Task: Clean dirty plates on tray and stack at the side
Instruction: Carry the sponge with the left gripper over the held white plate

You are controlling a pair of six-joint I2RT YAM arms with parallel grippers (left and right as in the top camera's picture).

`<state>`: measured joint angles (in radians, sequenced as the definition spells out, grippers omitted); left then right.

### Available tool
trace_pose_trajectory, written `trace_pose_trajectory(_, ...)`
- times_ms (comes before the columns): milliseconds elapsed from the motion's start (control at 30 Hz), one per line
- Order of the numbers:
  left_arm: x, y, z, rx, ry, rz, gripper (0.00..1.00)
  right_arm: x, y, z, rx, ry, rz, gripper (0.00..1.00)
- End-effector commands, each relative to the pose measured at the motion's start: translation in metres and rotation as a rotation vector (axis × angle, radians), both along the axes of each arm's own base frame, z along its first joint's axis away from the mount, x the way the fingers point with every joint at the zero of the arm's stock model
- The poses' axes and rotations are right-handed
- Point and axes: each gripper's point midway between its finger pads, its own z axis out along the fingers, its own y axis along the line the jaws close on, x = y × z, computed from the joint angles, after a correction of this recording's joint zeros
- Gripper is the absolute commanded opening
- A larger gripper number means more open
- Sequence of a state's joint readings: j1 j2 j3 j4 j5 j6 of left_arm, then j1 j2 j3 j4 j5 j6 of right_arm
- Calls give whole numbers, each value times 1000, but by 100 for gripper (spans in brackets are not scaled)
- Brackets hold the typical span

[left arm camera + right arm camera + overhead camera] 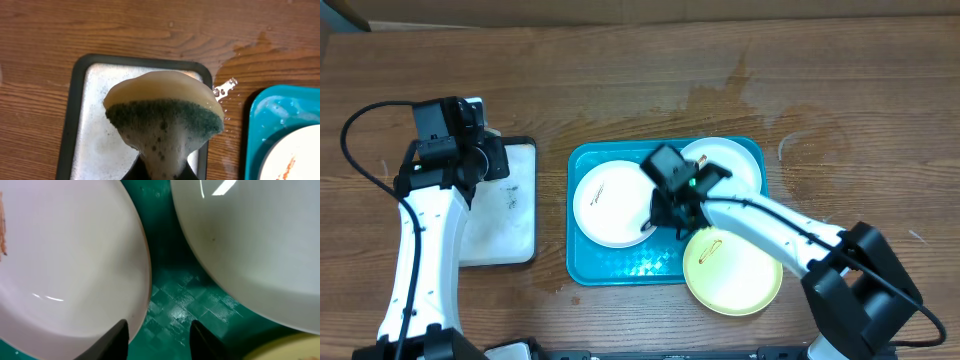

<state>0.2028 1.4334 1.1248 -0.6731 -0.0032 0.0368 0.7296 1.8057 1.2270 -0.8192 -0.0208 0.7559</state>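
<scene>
Overhead: left gripper (492,160) hangs over the black-rimmed tray (505,225), and right gripper (668,215) sits low on the turquoise tray (620,268) between the streaked white plate (610,205) and the other white plate (730,160), with the yellow-green plate (735,270) overhanging a corner; left wrist: jaws clamp a foamy sponge (165,107); right wrist: jaws stand partly apart, astride the streaked white plate's rim.

Robotics lab station: wooden counter (620,70), cabled left arm (420,250), right arm (760,225), tray (620,275), soapy sponge (165,100).

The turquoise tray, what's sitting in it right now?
A smeared white plate, a second white plate, and a yellow-green plate overhanging the tray rim. The right gripper hides the stretch between them from above.
</scene>
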Motion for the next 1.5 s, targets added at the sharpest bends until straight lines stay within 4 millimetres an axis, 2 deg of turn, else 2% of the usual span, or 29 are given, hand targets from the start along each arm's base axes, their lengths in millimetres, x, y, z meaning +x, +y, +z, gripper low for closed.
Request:
trace_pose_trajectory(0, 2, -5, 15, -2, -30, -22, 4, 35, 14, 61, 59, -95, 21, 45)
trace_pose_trajectory(67, -3, -7, 12, -10, -6, -24, 4, 36, 15, 77, 58, -94, 20, 46)
trace_pose_trajectory(167, -9, -8, 8, -17, 22, -25, 4, 28, 14, 75, 47, -67, 26, 46)
trace_pose_trajectory(300, -10, -10, 6, -28, 30, -30, 4, 13, 12, 43, 9, -10, 0, 46)
trace_pose_trajectory(467, -12, -11, 5, -30, 37, -31, 4, 7, 12, -6, -6, 25, -46, 45)
trace_pose_trajectory(767, -10, -15, 3, -52, 38, -45, 4, 14, 13, -41, -35, 22, -74, 36)
trace_pose_trajectory(800, -10, -15, 3, -52, 38, -45, 4, 15, 14, -45, -34, 25, -73, 35)
trace_pose_trajectory(933, -10, -15, 3, -48, 37, -50, 4, 19, 18, -48, -22, 12, -71, 7)
trace_pose_trajectory(967, -9, -15, 4, -46, 34, -61, 4, 20, 19, -46, -18, 8, -70, 4)
trace_pose_trajectory(1033, -6, -25, 6, -69, 15, -132, 4, 21, 21, -43, -17, 0, -52, 4)
trace_pose_trajectory(1133, -1, -50, 11, -143, -23, -260, 4, 21, 20, -42, -22, 2, -41, 4)
trace_pose_trajectory(1267, -2, -70, 10, -157, -15, -322, 4, 20, 20, -42, -23, 3, -41, 4)
trace_pose_trajectory(1400, -5, -100, 2, -161, 25, -411, 4, 20, 20, -42, -23, 4, -41, 4)
trace_pose_trajectory(1467, -9, -123, -11, -167, 74, -471, 4, 20, 20, -42, -24, 4, -41, 4)
